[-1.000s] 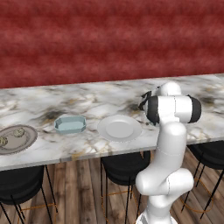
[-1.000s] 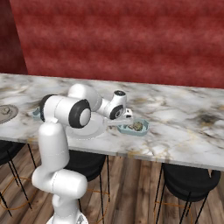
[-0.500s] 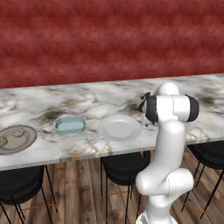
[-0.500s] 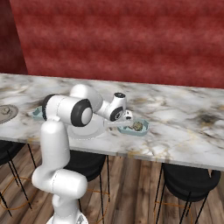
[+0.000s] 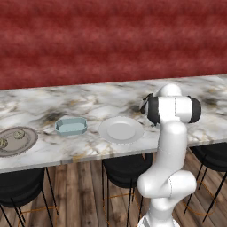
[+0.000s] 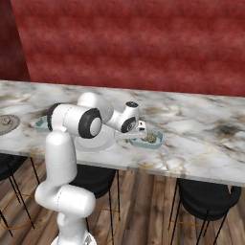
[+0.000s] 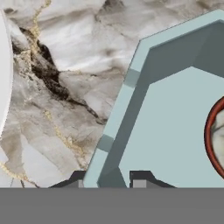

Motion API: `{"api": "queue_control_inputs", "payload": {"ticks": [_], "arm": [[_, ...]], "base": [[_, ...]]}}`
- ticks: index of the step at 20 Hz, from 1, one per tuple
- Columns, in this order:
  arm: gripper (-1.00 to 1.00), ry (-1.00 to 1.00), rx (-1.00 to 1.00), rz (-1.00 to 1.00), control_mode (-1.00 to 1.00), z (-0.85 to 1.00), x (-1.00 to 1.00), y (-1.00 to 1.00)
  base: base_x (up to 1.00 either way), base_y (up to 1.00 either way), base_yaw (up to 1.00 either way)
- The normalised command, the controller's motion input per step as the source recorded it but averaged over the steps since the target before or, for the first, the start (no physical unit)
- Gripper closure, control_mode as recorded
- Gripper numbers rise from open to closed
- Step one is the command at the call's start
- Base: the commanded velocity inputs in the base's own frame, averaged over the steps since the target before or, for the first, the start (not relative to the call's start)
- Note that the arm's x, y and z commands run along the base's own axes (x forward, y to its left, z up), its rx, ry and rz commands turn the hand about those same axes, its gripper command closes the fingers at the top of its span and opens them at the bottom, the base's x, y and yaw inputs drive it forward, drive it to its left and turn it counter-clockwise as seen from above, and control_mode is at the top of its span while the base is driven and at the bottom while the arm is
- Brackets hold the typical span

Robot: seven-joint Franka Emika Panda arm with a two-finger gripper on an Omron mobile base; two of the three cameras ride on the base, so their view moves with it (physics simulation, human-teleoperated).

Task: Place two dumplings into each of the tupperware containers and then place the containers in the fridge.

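A light-blue tupperware container (image 6: 155,142) holding dumplings (image 6: 150,138) lies on the marble counter, right of the white plate. My gripper (image 6: 142,129) is low at its left end. In the hand view my gripper (image 7: 109,179) is shut on the container's rim (image 7: 114,131), one fingertip (image 7: 78,178) outside the wall and one inside. A dumpling (image 7: 217,135) shows at the right edge. The other tupperware container (image 5: 71,126) lies further left and looks empty. Two dumplings (image 5: 18,134) rest on the grey-brown plate (image 5: 27,144). The fridge is out of view.
The round white plate (image 5: 120,130) lies between the two containers, partly under my arm in the right base view. Black stools (image 5: 126,168) stand under the counter's front edge. A red wall runs behind the counter.
The arm has moved a little; the containers and the plates stand where they were. The fingers have closed in on the container's rim.
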Motion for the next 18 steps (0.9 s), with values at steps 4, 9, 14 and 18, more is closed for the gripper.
{"api": "queue_control_inputs", "payload": {"ticks": [4,9,14,18], "arm": [[1.0,-0.01,0.0,0.0,-1.0,0.0,0.0,0.0],[1.0,-0.11,-0.06,0.0,-1.0,0.41,0.0,0.0],[1.0,-0.09,-0.09,0.03,-1.0,0.84,-0.02,0.0],[1.0,-0.01,-0.04,0.47,-1.0,0.81,-0.51,0.25]], "base": [[0.0,0.0,0.0],[0.0,0.0,0.0],[0.0,0.0,0.0],[0.0,0.0,0.0]]}}
